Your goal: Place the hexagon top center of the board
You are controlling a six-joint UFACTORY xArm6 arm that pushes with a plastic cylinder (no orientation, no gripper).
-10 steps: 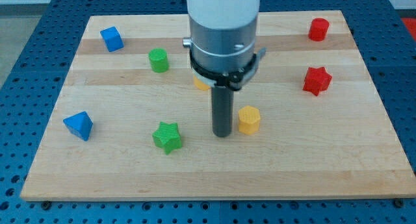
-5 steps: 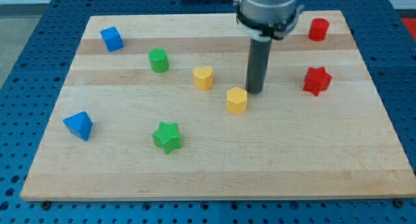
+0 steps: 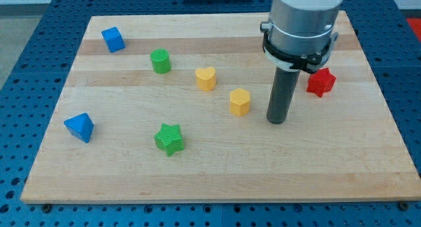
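My tip [image 3: 277,120] is resting on the wooden board [image 3: 217,168] just to the view's right of the yellow hexagon [image 3: 240,102], a small gap showing between them — not touching. The hexagon is sitting near the middle of the board, a little right of centre, well below the top edge. The yellow heart [image 3: 206,78] is lying up and to the view's left of it, and the green cylinder [image 3: 160,60] farther left again. The red star [image 3: 321,81] is peeking out beside the arm's grey housing at the view's right. The green star [image 3: 170,139] is sitting toward the bottom left, with a blue block [image 3: 79,127] near the left edge and a blue cube [image 3: 112,39] in the top-left corner. The arm is carrying only the dark rod — no jaws to be apart or together.
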